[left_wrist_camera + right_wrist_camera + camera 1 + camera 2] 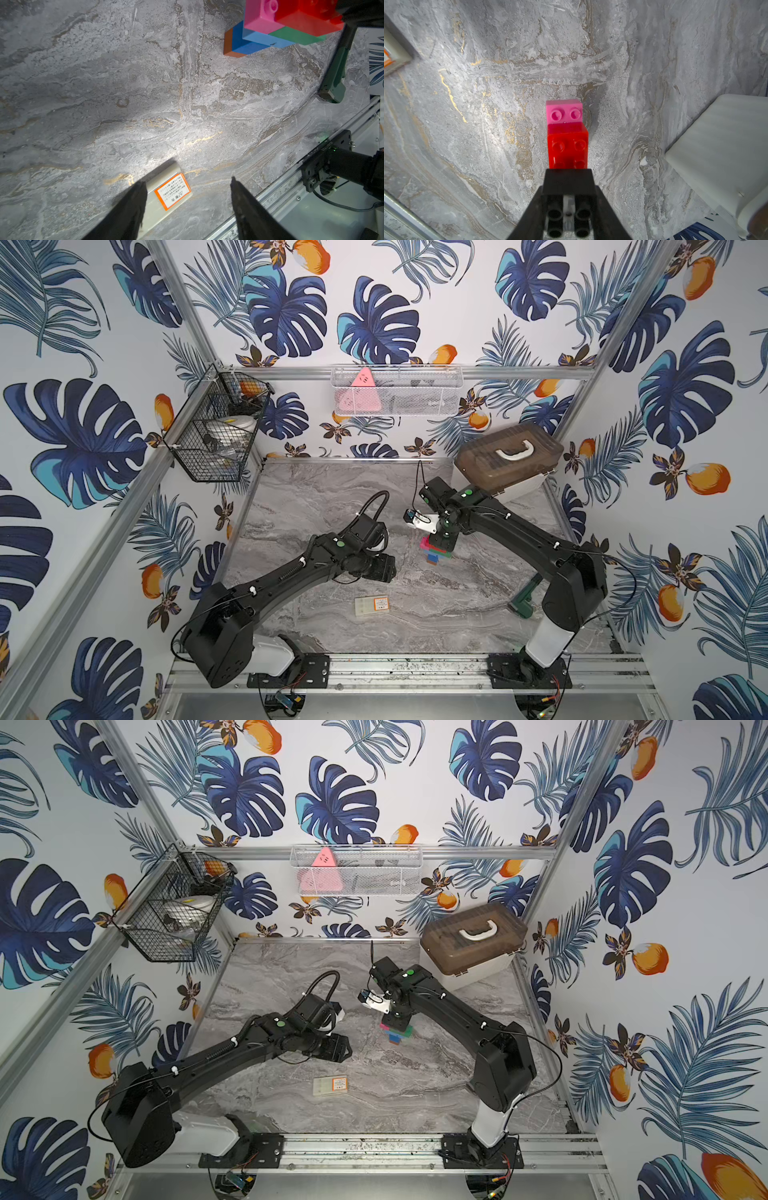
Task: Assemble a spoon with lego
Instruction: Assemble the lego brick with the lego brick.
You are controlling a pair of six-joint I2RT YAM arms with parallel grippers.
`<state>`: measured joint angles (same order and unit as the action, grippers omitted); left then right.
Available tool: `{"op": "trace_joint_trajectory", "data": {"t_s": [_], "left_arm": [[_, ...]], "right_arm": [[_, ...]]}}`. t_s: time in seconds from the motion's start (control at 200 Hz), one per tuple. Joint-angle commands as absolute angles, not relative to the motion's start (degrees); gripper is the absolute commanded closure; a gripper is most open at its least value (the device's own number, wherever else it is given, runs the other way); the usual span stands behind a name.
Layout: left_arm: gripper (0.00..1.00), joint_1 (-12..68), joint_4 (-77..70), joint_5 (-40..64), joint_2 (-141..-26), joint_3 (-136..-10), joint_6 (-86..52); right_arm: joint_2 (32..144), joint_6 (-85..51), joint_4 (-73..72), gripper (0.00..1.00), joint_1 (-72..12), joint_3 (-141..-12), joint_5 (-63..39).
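Marble-patterned table (316, 506) sits inside leaf-and-fruit papered walls. A flat beige box (372, 605) with an orange label lies toward the front edge.

Beyond the box, toward the right arm's side, stands the spoon (435, 553), seen in both top views. It is upright on its narrow orange-and-blue stem, with the wider head on top. The left wrist view shows the spoon (270, 35) with its orange end on the marble.

The right gripper (569, 188) is directly above the spoon, well beyond the box. Its fingers are closed on a black brick (569, 178). That brick's edge meets the red brick (568, 145), and the pink brick (563, 113) lies past the red one. Whether the black brick is pressed home I cannot tell.

The left gripper (188, 180) hovers well above the table with its fingers apart and holding nothing.

A dark green tool (524, 599) lies level with the box, off toward the right arm's base.
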<state>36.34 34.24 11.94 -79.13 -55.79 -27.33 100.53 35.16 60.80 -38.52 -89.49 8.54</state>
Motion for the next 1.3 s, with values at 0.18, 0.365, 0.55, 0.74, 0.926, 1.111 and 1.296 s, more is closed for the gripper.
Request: {"op": "trace_joint_trajectory", "data": {"t_s": [0.18, 0.365, 0.55, 0.74, 0.926, 1.111, 1.296], "left_arm": [[0.3, 36.34, 34.37, 11.4, -78.75, -55.48, -27.77], [0.3, 36.34, 34.43, 11.34, -78.62, -55.22, -27.69], [0.3, 36.36, 34.62, 11.21, -78.53, -55.24, -27.6], [0.3, 36.36, 34.61, 11.03, -78.29, -55.02, -27.6], [0.3, 36.38, 34.96, 10.55, -78.16, -55.02, -27.42], [0.3, 36.37, 36.6, 8.38, -77.97, -55.95, -26.94], [0.3, 36.55, 39.36, 5.16, -77.62, -57.37, -25.86]], "right_arm": [[101.24, 34.98, 59.64, 0.74, -38.5, -89.3, 8.8], [101.69, 34.96, 59.43, 0.74, -38.41, -88.96, 9.11], [102.3, 34.98, 59.49, 0.74, -38.45, -88.77, 9.14], [102.75, 34.98, 59.72, 0.74, -38.39, -88.81, 9.29], [102.7, 34.77, 60.43, 0.74, -38.44, -89.37, 9.58], [103.59, 33.97, 62.01, 0.74, -38.58, -90.71, 9.79], [104.66, 33.71, 63.69, 0.74, -38.76, -90.99, 10.59]]}}
